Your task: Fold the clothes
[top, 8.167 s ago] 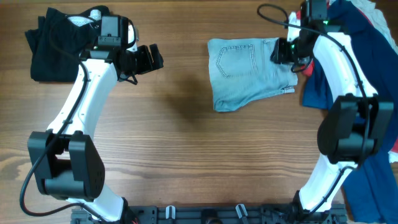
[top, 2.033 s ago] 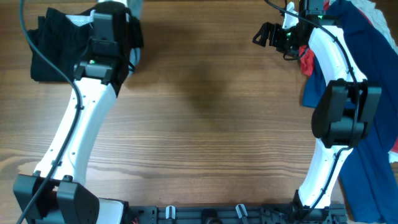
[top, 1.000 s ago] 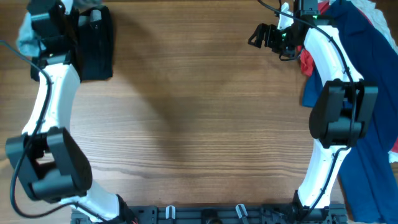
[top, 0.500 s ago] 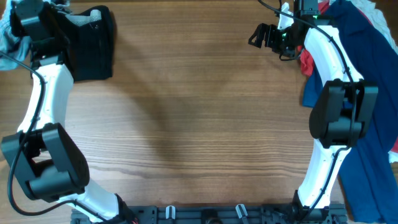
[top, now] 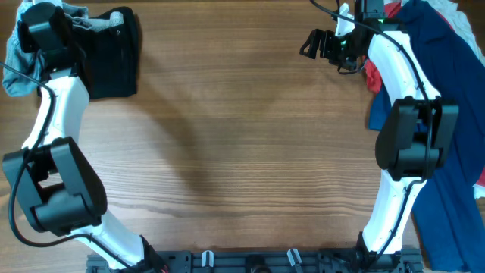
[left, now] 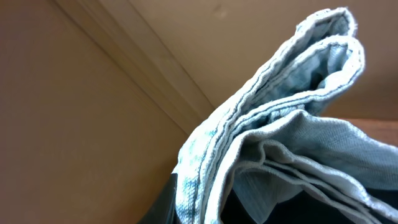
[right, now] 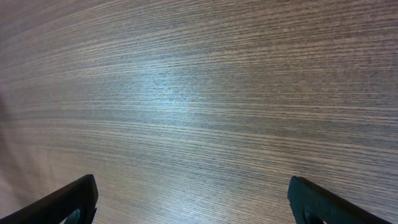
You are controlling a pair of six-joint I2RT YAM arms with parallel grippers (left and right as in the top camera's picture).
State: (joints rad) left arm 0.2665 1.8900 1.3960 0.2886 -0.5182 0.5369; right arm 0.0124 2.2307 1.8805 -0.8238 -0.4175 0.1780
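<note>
The folded light-blue denim shorts [left: 273,124] fill the left wrist view, their layered hems bunched close to the camera. From overhead, my left gripper [top: 34,34] is at the far-left back corner of the table, shut on the shorts [top: 14,61], which hang past the black garment's left edge. My right gripper [top: 309,44] hovers at the back right, open. In the right wrist view its gripper [right: 199,205] holds nothing, and only bare wood lies between the fingertips [right: 68,200].
A black garment [top: 110,53] lies at the back left beside the left arm. Navy [top: 424,68], red [top: 374,73] and white [top: 455,11] garments are piled along the right edge. The wooden table [top: 242,152] spans the middle.
My left arm has swung further to the left back corner, carrying the denim shorts past the black garment. The right arm has hardly moved and stays open.
</note>
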